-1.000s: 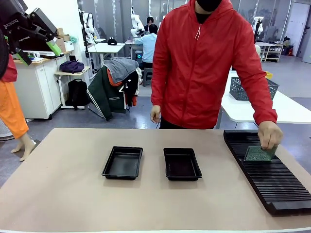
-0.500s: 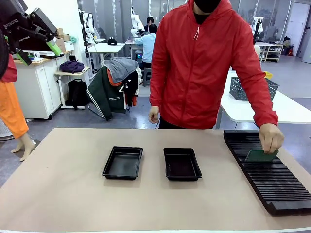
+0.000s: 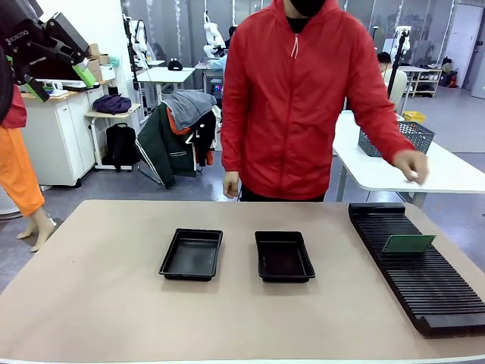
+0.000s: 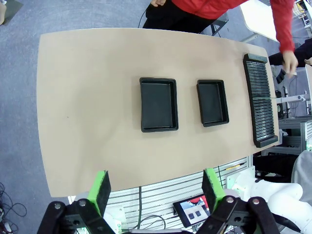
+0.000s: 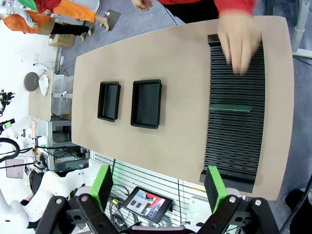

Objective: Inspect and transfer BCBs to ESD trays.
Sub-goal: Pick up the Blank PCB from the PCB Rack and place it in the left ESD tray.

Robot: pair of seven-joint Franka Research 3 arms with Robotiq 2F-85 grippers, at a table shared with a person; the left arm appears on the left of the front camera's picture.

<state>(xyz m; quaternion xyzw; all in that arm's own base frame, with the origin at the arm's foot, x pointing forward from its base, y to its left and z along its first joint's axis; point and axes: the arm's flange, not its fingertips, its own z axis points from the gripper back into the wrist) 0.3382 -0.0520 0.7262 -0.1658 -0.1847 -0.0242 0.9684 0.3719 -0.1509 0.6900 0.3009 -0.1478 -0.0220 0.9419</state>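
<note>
BCB (image 3: 408, 243) on edge in rack (image 3: 428, 292); person's hand (image 3: 410, 165) apart

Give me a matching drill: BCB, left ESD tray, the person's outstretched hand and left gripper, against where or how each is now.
1 BCB
2 left ESD tray
3 person's outstretched hand
4 left gripper

A open, high above the table
B in the black rack
C in the air, apart from the BCB
D empty, on the table

Pairs: 1-B, 2-D, 3-C, 4-A
</note>
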